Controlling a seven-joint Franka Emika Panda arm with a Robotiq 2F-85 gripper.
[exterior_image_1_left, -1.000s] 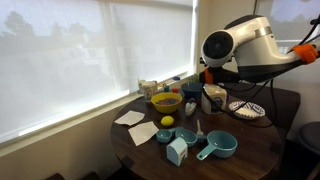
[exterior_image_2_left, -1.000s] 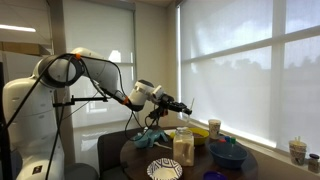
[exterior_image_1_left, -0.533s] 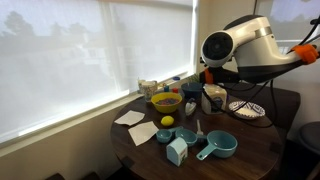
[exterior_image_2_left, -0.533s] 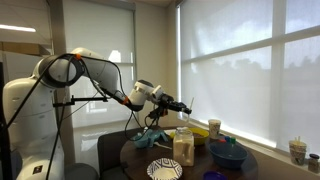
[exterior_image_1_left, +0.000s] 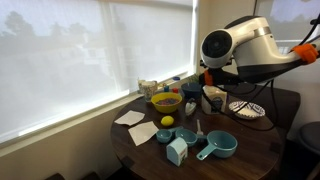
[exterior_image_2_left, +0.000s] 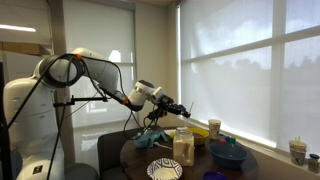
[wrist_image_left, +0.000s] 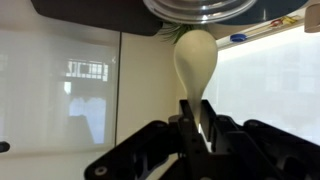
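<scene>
Cream spoon (wrist_image_left: 195, 60): held by its handle, with the rounded bowl end pointing towards a round rim.
Grip: the gripper (wrist_image_left: 197, 112) has its two fingers drawn in almost together, pinching the spoon's thin handle between them.
Spoon's place: up in the air, clear of the table (exterior_image_2_left: 135, 160). In an exterior view the gripper (exterior_image_2_left: 172, 107) hangs above the tabletop, up and to the left of a tall jar (exterior_image_2_left: 184, 146).
Just beyond the spoon: a round rim (wrist_image_left: 200, 8) sits at the top edge of the wrist view; what it belongs to cannot be told.
Right of the jar: a paper cup (exterior_image_2_left: 214, 128) stands further back by the window, and a blue bowl (exterior_image_2_left: 228, 154) sits nearer.
Round table, from the other side: a yellow bowl (exterior_image_1_left: 166, 102) has a lemon (exterior_image_1_left: 167, 122) just in front of it. A pale blue carton (exterior_image_1_left: 177, 151) and a blue measuring cup (exterior_image_1_left: 219, 146) stand near the front edge.
Edges: white napkins (exterior_image_1_left: 130, 118) lie at the left, and a patterned plate (exterior_image_1_left: 247, 110) lies at the right.
</scene>
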